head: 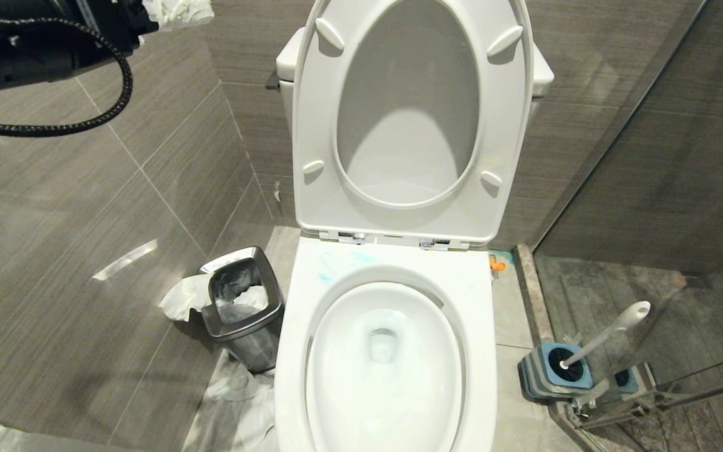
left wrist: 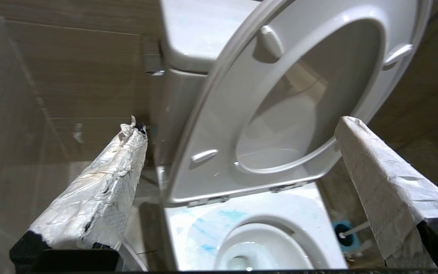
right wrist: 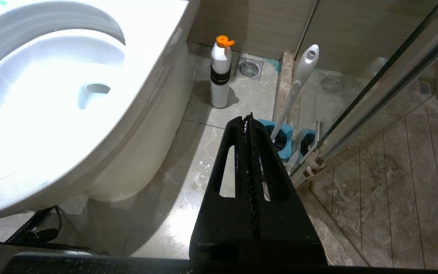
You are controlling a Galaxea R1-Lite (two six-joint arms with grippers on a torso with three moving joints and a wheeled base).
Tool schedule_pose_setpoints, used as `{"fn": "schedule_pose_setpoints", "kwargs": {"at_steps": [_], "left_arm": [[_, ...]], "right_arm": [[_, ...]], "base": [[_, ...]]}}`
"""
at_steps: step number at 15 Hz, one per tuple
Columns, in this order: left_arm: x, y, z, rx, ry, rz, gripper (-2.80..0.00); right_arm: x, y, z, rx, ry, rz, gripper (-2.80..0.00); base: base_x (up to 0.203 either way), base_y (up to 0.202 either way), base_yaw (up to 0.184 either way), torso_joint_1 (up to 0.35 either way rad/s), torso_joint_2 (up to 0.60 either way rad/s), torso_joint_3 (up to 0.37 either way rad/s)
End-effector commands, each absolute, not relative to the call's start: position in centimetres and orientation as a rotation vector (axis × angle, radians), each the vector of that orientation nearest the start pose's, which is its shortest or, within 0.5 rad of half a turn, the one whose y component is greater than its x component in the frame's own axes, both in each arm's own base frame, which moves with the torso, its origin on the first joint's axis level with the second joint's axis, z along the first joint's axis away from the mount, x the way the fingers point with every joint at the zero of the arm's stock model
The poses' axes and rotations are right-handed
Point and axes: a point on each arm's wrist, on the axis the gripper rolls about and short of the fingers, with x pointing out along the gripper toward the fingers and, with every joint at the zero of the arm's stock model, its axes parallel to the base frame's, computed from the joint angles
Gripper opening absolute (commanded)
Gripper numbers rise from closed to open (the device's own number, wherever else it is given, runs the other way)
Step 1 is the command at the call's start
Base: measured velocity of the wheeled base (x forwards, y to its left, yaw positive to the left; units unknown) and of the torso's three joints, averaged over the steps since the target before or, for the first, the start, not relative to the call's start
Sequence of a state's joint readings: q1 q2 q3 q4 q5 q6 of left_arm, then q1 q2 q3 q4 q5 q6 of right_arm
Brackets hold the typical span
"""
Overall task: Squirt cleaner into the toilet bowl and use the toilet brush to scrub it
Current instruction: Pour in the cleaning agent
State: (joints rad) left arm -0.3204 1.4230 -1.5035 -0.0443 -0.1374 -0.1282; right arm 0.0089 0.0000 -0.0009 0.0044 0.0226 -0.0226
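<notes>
The white toilet bowl (head: 336, 263) stands with seat and lid (head: 399, 213) raised. Pale turquoise smears of cleaner (head: 326, 275) mark the back left of its rim, and they show again in the left wrist view as cleaner (left wrist: 203, 232). The toilet brush (head: 612, 329) leans in its blue-and-grey holder (head: 534, 376) on the floor right of the bowl. My left gripper (left wrist: 240, 125) is open and empty, its paper-wrapped fingers (left wrist: 101, 190) high above the bowl's left side, facing the seat. My right gripper (right wrist: 247, 120) hangs shut and empty over the floor, near the toilet brush (right wrist: 299, 80).
A white bottle with an orange cap (right wrist: 220, 72) stands on the floor between the bowl and the brush holder. A square steel waste bin (head: 242, 307) holding paper sits left of the bowl, with tissue (head: 242, 402) on the floor. A glass shower partition (head: 650, 188) closes off the right.
</notes>
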Motion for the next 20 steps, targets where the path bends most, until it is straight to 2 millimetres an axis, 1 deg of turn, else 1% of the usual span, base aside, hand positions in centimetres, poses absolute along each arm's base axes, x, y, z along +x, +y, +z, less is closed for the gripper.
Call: {"fn": "schedule_pose_setpoints", "kwargs": {"at_steps": [1,3,7,9,11,18,20], "left_arm": [[19.7,-6.8,40.3,-0.131,-0.125,-0.45,-2.8],[19.4,-6.7,40.6,-0.12,-0.149,-0.435,-2.8],[17.6,-6.4,41.5,-0.124,-0.192,-0.429,-2.8],[15.8,-6.5,42.2,-0.135,-0.227,-0.471,-2.8],[13.9,-6.1,42.6,-0.144,-0.256,-0.501,-2.8],[6.0,-2.7,44.4,-0.125,-0.453,-0.489,-2.8],[4.8,-1.9,44.6,-0.107,-0.487,-0.431,-2.8]], "right_arm": [[-2.3,0.0,7.5,-0.023,0.004,0.032,-2.8],[-2.3,0.0,7.5,-0.023,0.004,0.032,-2.8],[-2.3,0.0,7.5,-0.023,0.004,0.032,-2.8],[-2.3,0.0,7.5,-0.023,0.004,0.032,-2.8],[-2.3,0.0,7.5,-0.023,0.003,0.032,-2.8],[-2.3,0.0,7.5,-0.023,0.003,0.032,-2.8],[-2.3,0.0,7.5,-0.023,0.003,0.032,-2.8]], "base": [[0.0,0.0,0.0,0.0,0.0,0.0],[0.0,0.0,0.0,0.0,0.0,0.0],[0.0,0.0,0.0,0.0,0.0,0.0],[0.0,0.0,0.0,0.0,0.0,0.0],[0.0,0.0,0.0,0.0,0.0,0.0],[0.0,0.0,0.0,0.0,0.0,0.0],[0.0,0.0,0.0,0.0,0.0,0.0]]}}
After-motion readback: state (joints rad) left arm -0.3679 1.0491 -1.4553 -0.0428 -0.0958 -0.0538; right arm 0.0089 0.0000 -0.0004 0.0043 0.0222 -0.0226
